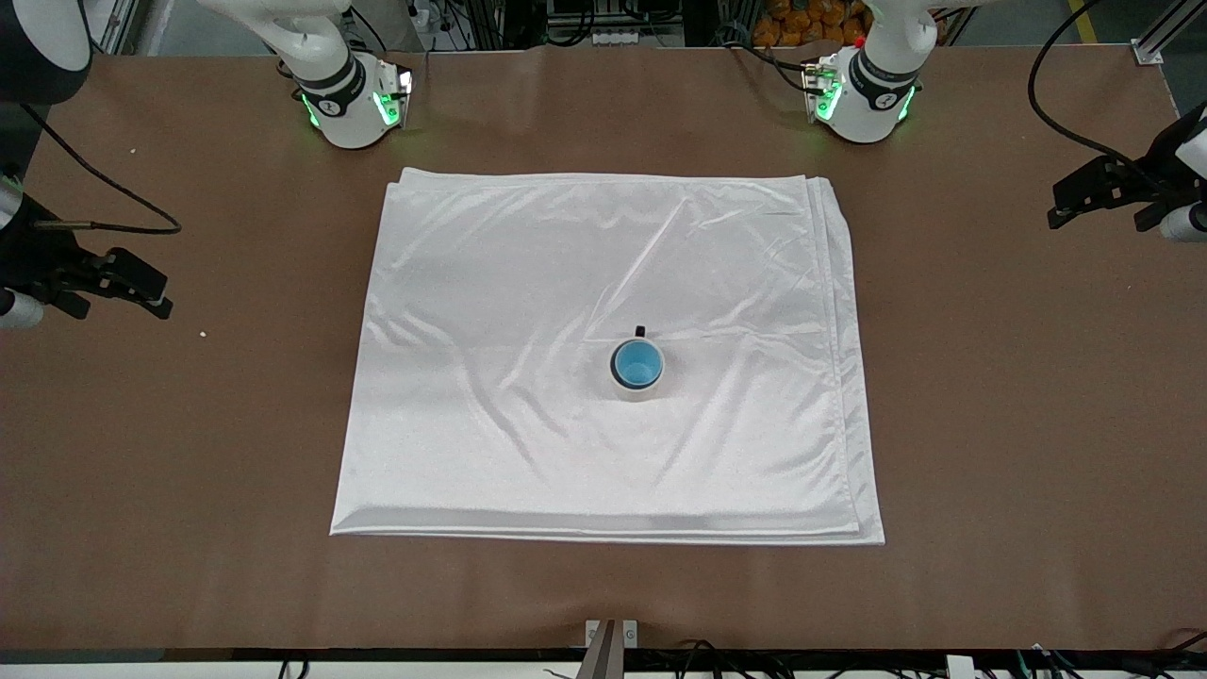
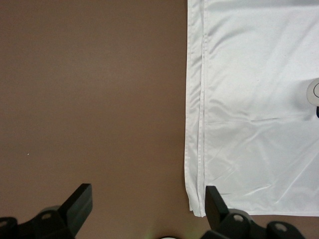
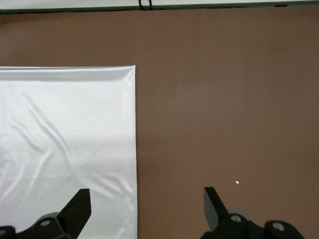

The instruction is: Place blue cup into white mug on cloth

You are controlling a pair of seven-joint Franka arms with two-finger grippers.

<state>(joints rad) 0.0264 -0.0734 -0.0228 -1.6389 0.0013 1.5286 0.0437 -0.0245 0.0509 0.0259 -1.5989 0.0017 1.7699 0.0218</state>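
The blue cup (image 1: 637,363) sits upright inside the white mug (image 1: 638,390), whose dark handle points toward the robots' bases. The mug stands on the cloth (image 1: 528,283), somewhat toward the left arm's end of it. My left gripper (image 1: 1094,203) is open and empty over bare table at the left arm's end; its wrist view (image 2: 148,199) shows the cloth's edge (image 2: 249,99) and a sliver of the mug (image 2: 314,92). My right gripper (image 1: 141,288) is open and empty over bare table at the right arm's end; its wrist view (image 3: 147,199) shows a corner of the cloth (image 3: 65,124).
The brown table (image 1: 1018,424) surrounds the cloth on all sides. A small white crumb (image 1: 202,333) lies near the right gripper and also shows in the right wrist view (image 3: 237,182). Cables run along the table's edges.
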